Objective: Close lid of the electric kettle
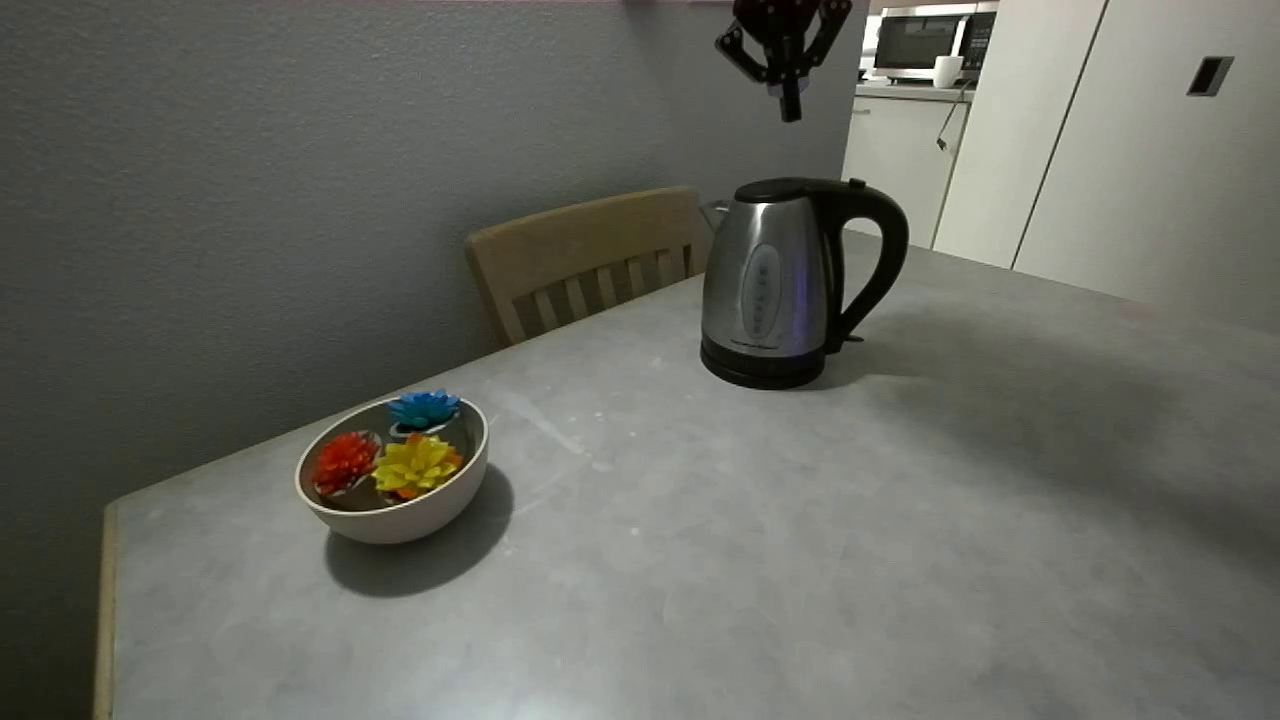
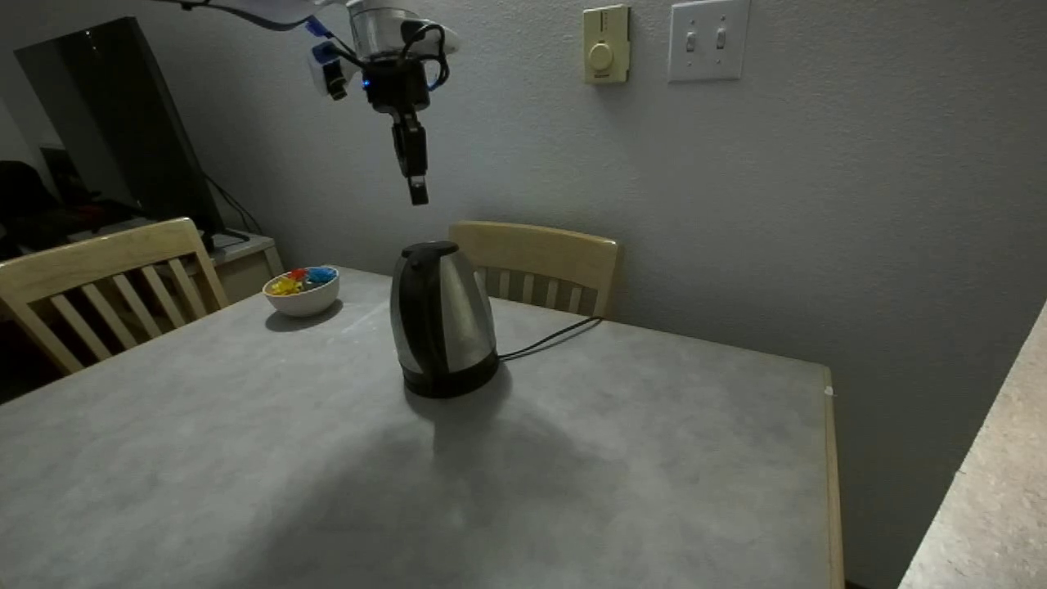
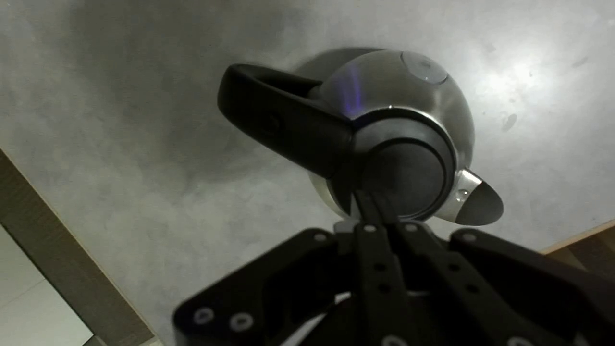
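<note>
The brushed-steel electric kettle (image 1: 735, 300) stands upright on the table in both exterior views; it also shows here (image 2: 470, 319) and in the wrist view (image 3: 451, 108). Its black lid (image 1: 772, 190) lies flat on the kettle's mouth, and it also shows from above in the wrist view (image 3: 413, 168). The black looped handle (image 3: 283, 120) points to the left in the wrist view. My gripper (image 1: 791, 105) hangs above the kettle, pointing down, apart from the lid; it also shows here (image 2: 418, 192). In the wrist view its fingertips (image 3: 375, 202) are together with nothing between them.
A white bowl (image 1: 400, 522) with colourful flowers stands on the grey table (image 1: 700, 560), on the kettle's spout side. A wooden chair (image 2: 536, 245) stands against the table behind the kettle. A black cord (image 2: 550, 340) runs from near the kettle's base to the table edge.
</note>
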Action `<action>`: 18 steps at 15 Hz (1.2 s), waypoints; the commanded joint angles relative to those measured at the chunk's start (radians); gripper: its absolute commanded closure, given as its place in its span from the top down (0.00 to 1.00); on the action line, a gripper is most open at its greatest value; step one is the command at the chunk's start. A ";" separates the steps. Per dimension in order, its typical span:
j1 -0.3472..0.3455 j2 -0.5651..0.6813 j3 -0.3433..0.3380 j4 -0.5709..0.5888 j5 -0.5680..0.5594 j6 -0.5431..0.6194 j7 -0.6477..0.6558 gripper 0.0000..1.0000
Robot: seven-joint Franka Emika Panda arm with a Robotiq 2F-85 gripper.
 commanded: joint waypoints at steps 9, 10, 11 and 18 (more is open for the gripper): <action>0.000 0.000 0.000 0.000 0.000 0.000 0.000 0.26; 0.000 0.000 0.000 0.000 0.000 0.000 0.000 0.26; 0.000 0.000 0.000 0.000 0.000 0.000 0.000 0.26; 0.000 0.000 0.000 0.000 0.000 0.000 0.000 0.26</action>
